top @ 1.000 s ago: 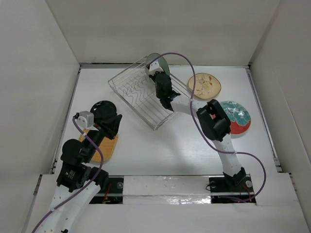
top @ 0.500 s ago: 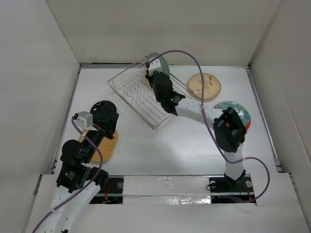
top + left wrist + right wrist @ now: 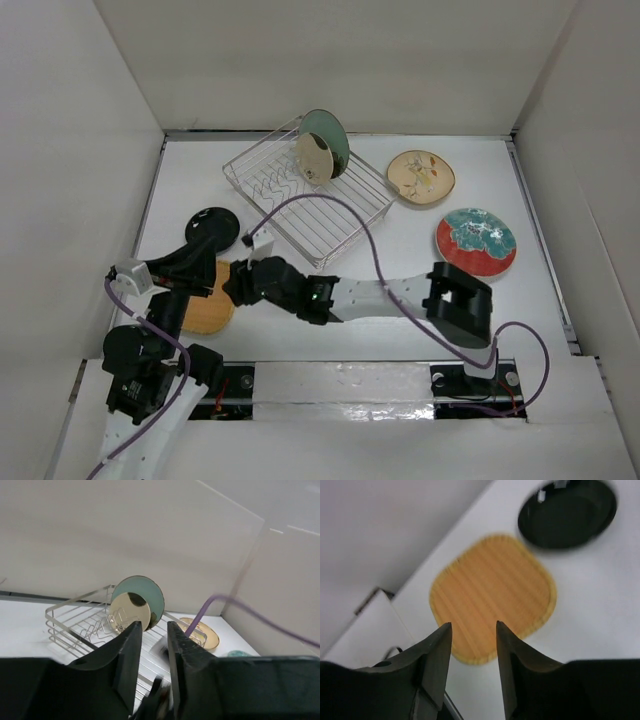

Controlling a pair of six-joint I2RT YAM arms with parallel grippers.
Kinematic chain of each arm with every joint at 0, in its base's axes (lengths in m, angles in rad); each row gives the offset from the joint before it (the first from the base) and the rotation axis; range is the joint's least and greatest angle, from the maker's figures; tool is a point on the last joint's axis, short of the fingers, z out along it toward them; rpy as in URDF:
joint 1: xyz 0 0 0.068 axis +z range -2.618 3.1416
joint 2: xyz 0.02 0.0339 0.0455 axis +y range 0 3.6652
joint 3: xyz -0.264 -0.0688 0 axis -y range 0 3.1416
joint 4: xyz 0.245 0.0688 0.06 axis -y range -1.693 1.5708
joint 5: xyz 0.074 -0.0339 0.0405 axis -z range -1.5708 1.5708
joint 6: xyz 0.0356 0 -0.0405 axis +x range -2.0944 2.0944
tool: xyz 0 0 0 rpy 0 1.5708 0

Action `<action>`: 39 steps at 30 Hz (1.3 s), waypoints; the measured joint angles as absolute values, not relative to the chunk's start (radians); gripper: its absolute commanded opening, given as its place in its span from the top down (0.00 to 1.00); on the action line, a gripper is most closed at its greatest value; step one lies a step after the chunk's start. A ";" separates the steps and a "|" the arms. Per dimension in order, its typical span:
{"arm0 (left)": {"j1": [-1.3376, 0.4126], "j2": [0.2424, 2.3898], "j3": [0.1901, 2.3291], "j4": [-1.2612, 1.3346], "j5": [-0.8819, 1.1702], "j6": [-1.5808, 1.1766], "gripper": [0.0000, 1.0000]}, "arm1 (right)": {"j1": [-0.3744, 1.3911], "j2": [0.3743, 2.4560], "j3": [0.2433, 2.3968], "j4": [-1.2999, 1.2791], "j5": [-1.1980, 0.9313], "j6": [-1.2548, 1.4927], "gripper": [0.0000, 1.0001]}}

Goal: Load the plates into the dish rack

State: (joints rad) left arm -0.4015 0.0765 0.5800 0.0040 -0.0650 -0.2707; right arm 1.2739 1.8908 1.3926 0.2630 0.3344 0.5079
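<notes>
Two plates stand on edge in the dish rack [image 3: 300,200], seen from overhead. They are the green plate [image 3: 328,138] and the cream plate [image 3: 313,158] leaning just in front of it. Both sit at the rack's far end, which I judge leaves the nearer slots free for the rest. The rack lies toward the far edge of the desk [image 3: 400,245].

Four plates lie flat. The beige floral plate [image 3: 421,177] is beside the rack and the red-rimmed plate [image 3: 475,241] is near the right edge. The black plate [image 3: 213,222] and the orange-tan plate [image 3: 205,315] are toward the near left corner. Your right arm stretches low across the desk, with the right hand [image 3: 232,285] at the orange-tan plate's rim, so that plate looks like the next pick. The left hand [image 3: 205,258] hangs between the black and orange-tan plates, and its arm covers part of the latter.

From the left wrist, the fingers stand a little apart with nothing between them. This hand looks toward the rack, which is well apart from it.

From the right wrist, the fingers are spread and empty. The orange-tan plate lies flat straight beyond the gap, not yet touched, with the black plate just past it. A flat plate offers only its rim, so you will likely need to come in at the edge.
</notes>
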 measured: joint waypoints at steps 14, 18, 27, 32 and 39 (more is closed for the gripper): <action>-0.402 0.050 0.580 0.010 -0.077 -0.272 0.64 | 1.285 2.166 1.320 0.329 0.265 1.080 0.43; -0.402 0.036 0.580 0.010 -0.072 -0.272 0.64 | 1.275 2.237 1.389 0.381 0.223 1.146 0.46; -0.402 0.019 0.580 0.011 -0.069 -0.272 0.64 | 1.242 2.331 1.440 0.468 0.167 1.304 0.94; -0.402 0.018 0.580 0.010 -0.064 -0.272 0.64 | 1.246 2.336 1.382 0.565 0.168 1.374 1.00; -0.402 0.018 0.580 0.011 -0.063 -0.271 0.64 | 1.315 2.153 1.158 0.567 0.265 1.308 1.00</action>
State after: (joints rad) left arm -0.4015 0.0181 0.5800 0.0109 -0.0628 -0.2714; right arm 1.3151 2.1532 1.1580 0.5671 0.2649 1.3079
